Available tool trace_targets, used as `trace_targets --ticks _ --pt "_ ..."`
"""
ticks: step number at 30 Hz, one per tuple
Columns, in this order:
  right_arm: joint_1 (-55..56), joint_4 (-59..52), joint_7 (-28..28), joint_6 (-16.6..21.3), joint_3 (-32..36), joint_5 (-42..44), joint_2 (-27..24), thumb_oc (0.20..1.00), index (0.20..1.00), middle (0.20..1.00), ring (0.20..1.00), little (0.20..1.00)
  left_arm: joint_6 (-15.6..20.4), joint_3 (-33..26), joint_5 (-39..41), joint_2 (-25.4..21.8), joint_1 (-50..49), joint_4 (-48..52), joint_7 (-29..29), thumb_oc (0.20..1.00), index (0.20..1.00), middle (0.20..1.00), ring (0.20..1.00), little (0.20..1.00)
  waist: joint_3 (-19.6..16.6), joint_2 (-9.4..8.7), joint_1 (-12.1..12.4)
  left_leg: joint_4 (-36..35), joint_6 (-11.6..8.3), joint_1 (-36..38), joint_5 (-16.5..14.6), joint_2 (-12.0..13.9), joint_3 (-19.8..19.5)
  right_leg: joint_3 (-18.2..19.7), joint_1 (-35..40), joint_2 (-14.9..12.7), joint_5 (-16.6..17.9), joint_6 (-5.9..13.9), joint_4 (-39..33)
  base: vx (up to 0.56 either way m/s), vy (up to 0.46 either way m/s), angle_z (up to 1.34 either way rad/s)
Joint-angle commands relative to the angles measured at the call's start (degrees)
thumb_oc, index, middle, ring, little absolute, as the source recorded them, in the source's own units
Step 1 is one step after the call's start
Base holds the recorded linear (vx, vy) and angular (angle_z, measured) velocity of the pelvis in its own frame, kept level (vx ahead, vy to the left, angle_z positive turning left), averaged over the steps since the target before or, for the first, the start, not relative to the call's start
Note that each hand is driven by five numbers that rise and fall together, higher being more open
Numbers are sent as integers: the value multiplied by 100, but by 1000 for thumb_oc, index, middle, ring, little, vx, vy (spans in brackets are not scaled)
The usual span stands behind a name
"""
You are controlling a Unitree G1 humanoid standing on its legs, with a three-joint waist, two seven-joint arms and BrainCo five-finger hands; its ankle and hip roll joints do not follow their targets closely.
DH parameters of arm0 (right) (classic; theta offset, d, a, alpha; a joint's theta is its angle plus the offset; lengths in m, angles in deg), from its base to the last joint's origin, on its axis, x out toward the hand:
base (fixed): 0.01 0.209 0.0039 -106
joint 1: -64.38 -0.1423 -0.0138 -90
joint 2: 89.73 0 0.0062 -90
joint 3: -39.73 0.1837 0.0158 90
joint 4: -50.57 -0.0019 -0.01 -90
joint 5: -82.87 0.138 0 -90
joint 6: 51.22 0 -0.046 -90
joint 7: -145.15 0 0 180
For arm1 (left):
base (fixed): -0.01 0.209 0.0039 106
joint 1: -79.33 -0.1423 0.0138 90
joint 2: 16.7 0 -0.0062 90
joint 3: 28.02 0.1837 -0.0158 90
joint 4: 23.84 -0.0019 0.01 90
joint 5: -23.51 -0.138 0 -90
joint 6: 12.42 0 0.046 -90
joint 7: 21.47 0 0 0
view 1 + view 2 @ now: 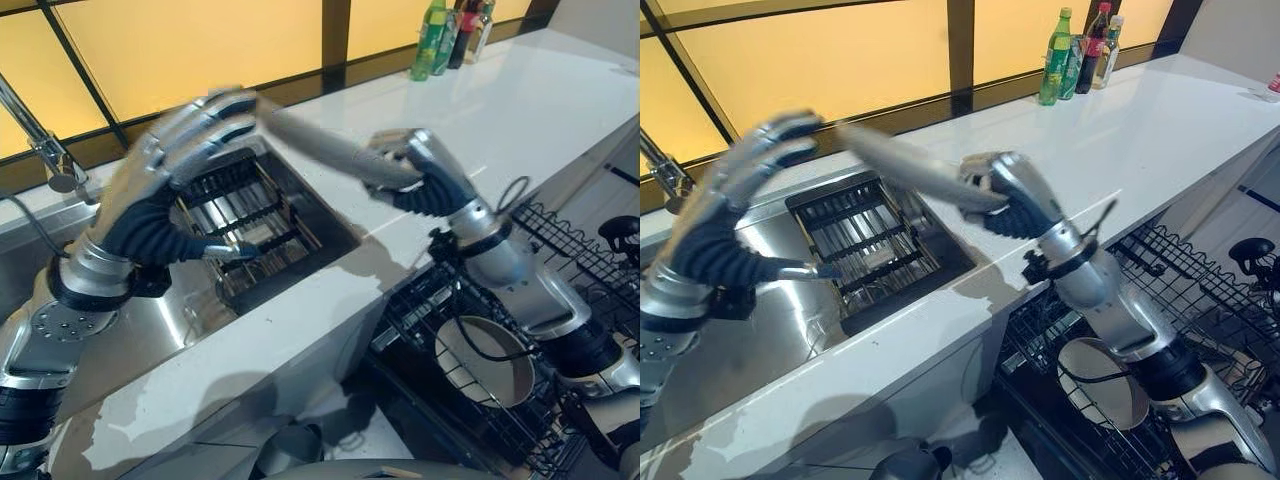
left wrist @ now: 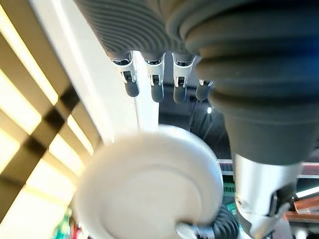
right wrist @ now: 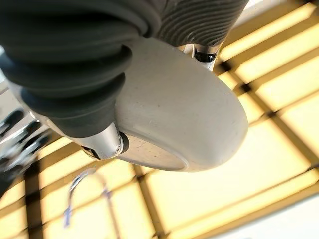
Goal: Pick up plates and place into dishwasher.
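My right hand (image 1: 430,180) is shut on a white plate (image 1: 320,145), which it holds almost edge-on above the sink's drying rack (image 1: 250,215). In the right wrist view the plate (image 3: 184,109) is pinched between the thumb and the fingers. My left hand (image 1: 165,170) is raised beside the plate's far rim, open with straight fingers (image 2: 155,82). I cannot tell whether it touches the plate. The left wrist view shows the plate's face (image 2: 149,189) just past those fingers. The open dishwasher's black wire rack (image 1: 560,250) lies at the lower right and holds another pale plate (image 1: 495,365).
A white counter (image 1: 540,110) runs from the sink to the right, above the dishwasher. A faucet (image 1: 50,150) stands at the far left over the steel sink (image 1: 150,330). Several bottles (image 1: 440,35) stand at the counter's back by the window.
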Motion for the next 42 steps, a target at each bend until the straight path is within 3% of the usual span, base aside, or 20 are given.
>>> trace_targets --ticks 1,12,21,31,35,39,42 --pt "261 -131 399 101 413 196 -244 200 200 200 200 200 -74 -333 -210 -109 -211 -40 718 1000 1000 1000 1000 1000 -661 188 -161 -1277 -15 115 921 147 -171 237 -139 -105 -598 88 1033 36 2 -15" --pt "1167 -145 530 116 1536 495 -635 200 200 200 200 200 -557 -794 -433 -67 -550 -175 1356 1000 1000 1000 1000 1000 -612 167 -717 -1150 -112 225 631 406 303 652 -172 -223 -381 236 731 44 16 -26" --pt "2266 -174 404 165 2691 831 -593 200 200 200 200 200 -835 -1440 -306 458 -1169 -426 1466 1000 1000 1000 1000 1000 -542 174 -1224 -924 -123 296 382 557 810 1228 -307 -350 -151 372 583 46 49 -38" --pt "2604 120 138 -129 2657 1076 -341 200 200 200 200 200 -1068 -1756 -483 610 -1397 -572 1519 1000 1000 1000 1000 1000 -376 133 -1427 -668 -75 472 43 506 944 1596 -407 -482 -187 516 848 61 61 -30" --pt "2913 159 92 -43 2773 1090 -158 200 200 200 200 200 -1212 -1954 -370 664 -1494 -602 1484 1000 1000 1000 1000 1000 -280 175 -1556 -545 96 483 26 384 908 1690 -623 -251 -467 414 1490 92 41 -15" --pt "3032 255 192 -137 2759 997 -208 200 200 200 200 200 -1187 -2063 -192 537 -1544 -758 1510 1000 1000 1000 1000 1000 -130 52 -1648 -374 101 378 -78 225 857 2167 -718 -440 -80 595 1164 61 -199 -8" --pt "2758 615 356 -110 2566 1005 -287 200 200 200 200 200 -1381 -1927 -303 393 -1381 -824 1680 1000 1000 1000 1000 1000 46 62 -1655 -349 0 256 -96 400 844 2406 -843 -486 -1 717 1077 -28 -288 -5"
